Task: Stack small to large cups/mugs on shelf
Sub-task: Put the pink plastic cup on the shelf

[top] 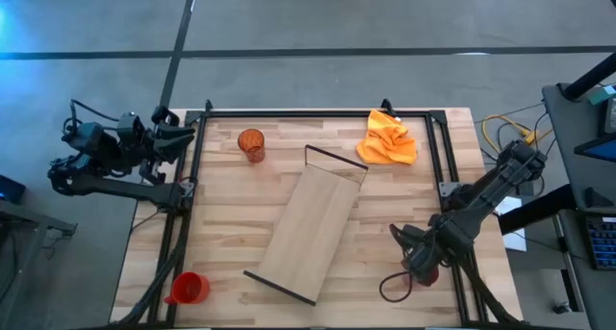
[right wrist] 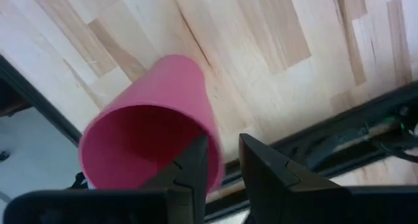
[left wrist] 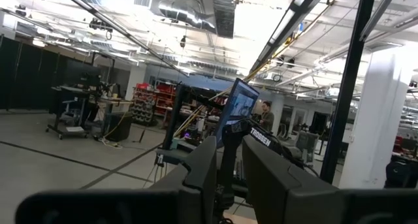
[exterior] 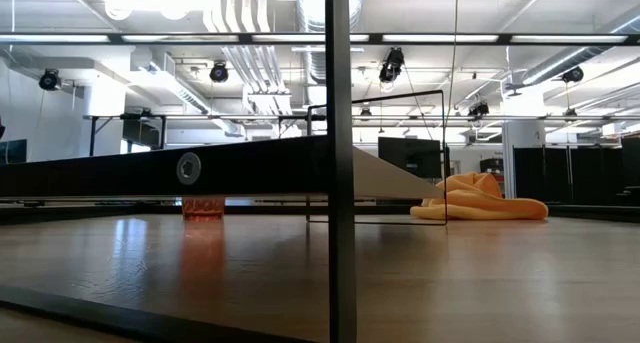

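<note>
The magenta cup [right wrist: 147,136] fills the right wrist view, and my right gripper [right wrist: 224,162] is part open around its rim near the table's right near corner [top: 421,265]. The amber tumbler [top: 251,144] stands upright on its base near the far edge, also seen in the low view [exterior: 203,207]. The red mug [top: 188,289] sits at the left near corner. The pale shelf [top: 308,224] lies slantwise across the middle of the table. My left gripper [top: 178,128] waits beyond the left far corner, fingers a narrow gap apart [left wrist: 228,175]. My right gripper straddles the magenta cup's rim [right wrist: 215,160], with one finger [right wrist: 192,168] inside the mouth and the other outside the wall. The cup stands upright, its mouth toward the wrist and its base pointing down at the tabletop.
An orange cloth [top: 388,138] lies crumpled at the right far corner. A dark metal frame [top: 318,111] runs round the table's edges. The shelf's dark end frame [exterior: 340,163] stands close before the low camera. Bare planks lie between the shelf and the right edge.
</note>
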`<act>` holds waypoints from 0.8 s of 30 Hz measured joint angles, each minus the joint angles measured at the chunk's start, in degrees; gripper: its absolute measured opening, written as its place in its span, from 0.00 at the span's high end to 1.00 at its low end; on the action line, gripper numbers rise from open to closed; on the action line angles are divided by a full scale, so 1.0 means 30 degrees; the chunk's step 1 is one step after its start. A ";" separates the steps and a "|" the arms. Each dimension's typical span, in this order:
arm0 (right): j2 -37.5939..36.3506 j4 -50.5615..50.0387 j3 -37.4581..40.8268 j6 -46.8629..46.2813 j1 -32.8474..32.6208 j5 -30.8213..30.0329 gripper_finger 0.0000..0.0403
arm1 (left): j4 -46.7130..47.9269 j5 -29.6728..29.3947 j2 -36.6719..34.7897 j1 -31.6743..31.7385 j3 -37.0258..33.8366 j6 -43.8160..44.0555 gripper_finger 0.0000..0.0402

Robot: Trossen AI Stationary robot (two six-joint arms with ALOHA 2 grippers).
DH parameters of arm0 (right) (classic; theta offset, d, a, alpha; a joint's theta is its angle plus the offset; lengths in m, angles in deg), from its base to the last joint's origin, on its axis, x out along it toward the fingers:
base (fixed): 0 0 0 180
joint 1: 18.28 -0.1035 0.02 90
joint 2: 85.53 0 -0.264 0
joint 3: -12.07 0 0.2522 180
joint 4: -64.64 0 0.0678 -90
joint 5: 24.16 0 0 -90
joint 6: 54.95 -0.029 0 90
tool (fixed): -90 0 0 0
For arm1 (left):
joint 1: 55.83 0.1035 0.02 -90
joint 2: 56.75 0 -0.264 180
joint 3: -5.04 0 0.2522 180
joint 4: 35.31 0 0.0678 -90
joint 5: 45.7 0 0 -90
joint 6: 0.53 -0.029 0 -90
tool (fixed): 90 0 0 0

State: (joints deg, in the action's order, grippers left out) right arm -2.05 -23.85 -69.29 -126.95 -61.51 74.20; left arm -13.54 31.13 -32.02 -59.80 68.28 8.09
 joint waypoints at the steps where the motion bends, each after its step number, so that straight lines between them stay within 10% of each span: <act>1: 0.0068 0.0122 0.0057 0.0003 -0.0004 -0.0007 0.80 | 0.0000 -0.0033 -0.0007 -0.0001 0.0000 0.0000 0.85; 24: -0.0137 0.1034 -0.0724 0.1879 0.0757 -0.1633 0.98 | -0.0117 -0.0124 -0.0029 -0.0005 -0.0001 -0.0007 0.85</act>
State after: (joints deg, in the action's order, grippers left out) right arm -2.46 -20.75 -71.46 -121.31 -59.24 69.30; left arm -13.89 30.76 -32.11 -59.81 68.27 8.07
